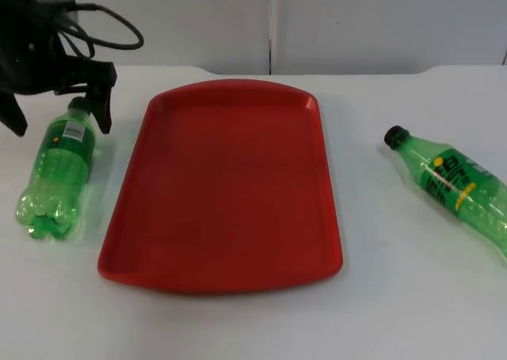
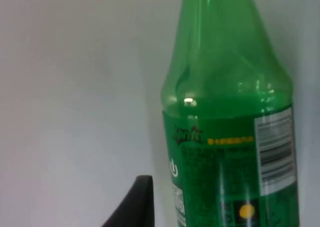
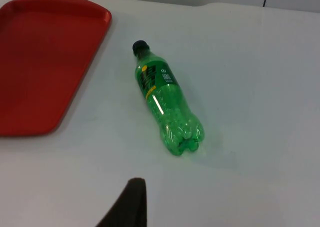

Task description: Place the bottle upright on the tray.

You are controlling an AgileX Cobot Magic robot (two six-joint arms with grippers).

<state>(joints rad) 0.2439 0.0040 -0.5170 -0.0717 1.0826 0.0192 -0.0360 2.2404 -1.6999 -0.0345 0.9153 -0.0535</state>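
Bottles lie flat on the white desk [image 1: 238, 328] either side of the red tray [image 1: 226, 193], and the left claw [image 1: 59, 114], fingers apart, hovers over the left bottle [image 1: 59, 170] at its neck, its long axis running toward the viewer.

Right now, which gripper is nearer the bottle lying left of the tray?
Left. The left gripper hangs over that bottle's neck. The right arm waits, its camera looking at the other bottle.

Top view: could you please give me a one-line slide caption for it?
Left gripper open over the left Sprite bottle's neck; empty red tray centre; second bottle lying right.
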